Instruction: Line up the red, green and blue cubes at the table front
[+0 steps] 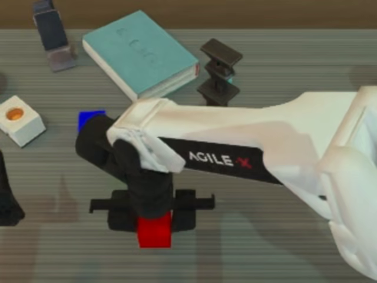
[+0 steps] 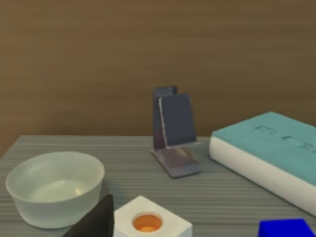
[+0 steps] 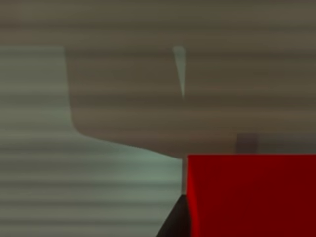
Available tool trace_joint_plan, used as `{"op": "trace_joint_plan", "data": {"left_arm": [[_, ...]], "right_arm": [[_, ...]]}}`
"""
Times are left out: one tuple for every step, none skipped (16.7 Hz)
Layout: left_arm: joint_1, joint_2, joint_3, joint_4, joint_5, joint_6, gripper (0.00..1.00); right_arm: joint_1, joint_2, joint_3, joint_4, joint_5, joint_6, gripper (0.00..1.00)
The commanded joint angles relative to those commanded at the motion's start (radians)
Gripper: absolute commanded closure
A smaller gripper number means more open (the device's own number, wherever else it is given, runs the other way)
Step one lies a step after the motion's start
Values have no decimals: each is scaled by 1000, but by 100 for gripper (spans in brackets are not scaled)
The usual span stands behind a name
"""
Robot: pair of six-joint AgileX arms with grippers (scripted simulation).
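Two cubes show on the striped grey counter [image 1: 277,65]: our right claw [image 1: 154,227], reached across toward the left of centre, appears clamped on the red cube [image 1: 154,231] near the front edge, though its body hides the fingers. "AGILEX" reads along the white forearm. Behind it, the blue cube [image 1: 89,118] peeks out, near the white block [image 1: 21,120] with its orange dimple. Our left claw [image 1: 7,203] sits at the left edge; we cannot tell its state. Open counter lies in front and to the left.
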Motion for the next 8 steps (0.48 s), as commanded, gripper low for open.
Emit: {"op": "trace_joint_plan", "data": {"left_arm": [[0, 0, 0, 0, 0, 0, 0], [0, 0, 0, 0, 0, 0, 0], [0, 0, 0, 0, 0, 0, 0], [0, 0, 0, 0, 0, 0, 0], [0, 0, 0, 0, 0, 0, 0], [0, 0, 0, 0, 0, 0, 0], [0, 0, 0, 0, 0, 0, 0], [0, 0, 0, 0, 0, 0, 0]], "right_arm": [[0, 0, 0, 0, 0, 0, 32], [0, 0, 0, 0, 0, 0, 25], [0, 0, 0, 0, 0, 0, 17], [0, 0, 0, 0, 0, 0, 10], [0, 0, 0, 0, 0, 0, 2], [0, 0, 0, 0, 0, 0, 0], [0, 0, 0, 0, 0, 0, 0], [0, 0, 0, 0, 0, 0, 0]]}}
